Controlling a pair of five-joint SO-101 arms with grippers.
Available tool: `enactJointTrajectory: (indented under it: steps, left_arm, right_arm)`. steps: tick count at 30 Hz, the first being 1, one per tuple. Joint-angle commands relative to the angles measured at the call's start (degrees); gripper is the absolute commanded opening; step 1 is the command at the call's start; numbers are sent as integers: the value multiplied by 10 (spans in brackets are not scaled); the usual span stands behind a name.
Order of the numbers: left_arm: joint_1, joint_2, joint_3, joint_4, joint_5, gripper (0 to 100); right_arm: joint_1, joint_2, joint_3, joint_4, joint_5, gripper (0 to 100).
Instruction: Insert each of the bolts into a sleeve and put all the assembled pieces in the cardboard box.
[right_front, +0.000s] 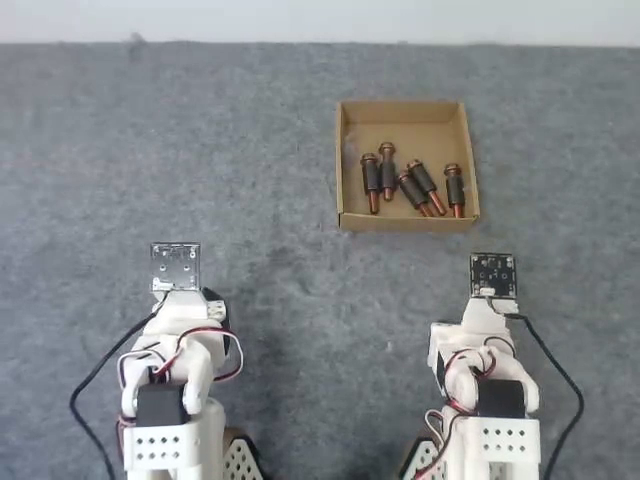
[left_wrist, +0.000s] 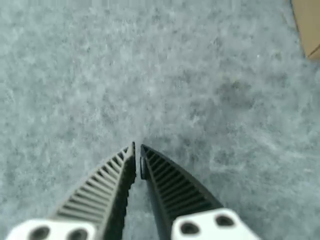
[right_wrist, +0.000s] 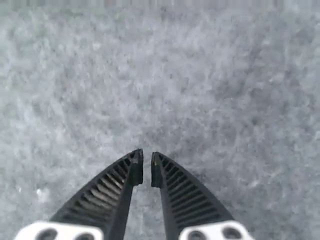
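The cardboard box (right_front: 406, 221) stands on the grey carpet at the back right. Inside it lie several copper bolts (right_front: 388, 171), each with a black sleeve around its shank. Both arms sit folded at the table's near edge, far from the box. In the left wrist view my left gripper (left_wrist: 137, 148) is shut over bare carpet with nothing between its fingers. A corner of the cardboard box (left_wrist: 307, 25) shows beyond it. My right gripper (right_wrist: 146, 156) is also shut and holds nothing, above bare carpet.
Grey carpet (right_front: 200, 150) covers the whole table. The left arm's base (right_front: 172, 420) and the right arm's base (right_front: 488, 425) stand at the near edge. A white wall runs along the far side.
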Motion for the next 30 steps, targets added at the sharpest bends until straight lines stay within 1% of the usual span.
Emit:
enactJointTrajectory:
  steps: [1, 9, 19, 21, 24, 26, 30]
  left_arm:
    - [-5, -12, -6, 33, -3, 11]
    - [-5, -12, -6, 60, 0, 11]
    - [-4, -12, -6, 60, -1, 11]
    - [-4, -12, -6, 60, -1, 11]
    - [-4, -12, -6, 60, -1, 11]
    - [-4, -12, -6, 60, -1, 11]
    - [-4, -12, -6, 60, -1, 11]
  right_arm:
    - [2, -9, 0, 5, -5, 7]
    - [6, -9, 6, 12, -5, 7]
    - [6, -11, 7, 13, -5, 7]
    - [2, -36, 13, 14, -5, 7]
    - [7, -93, 12, 43, -6, 7]
    - [2, -87, 12, 82, -5, 7]
    - [4, -82, 12, 80, -6, 7]
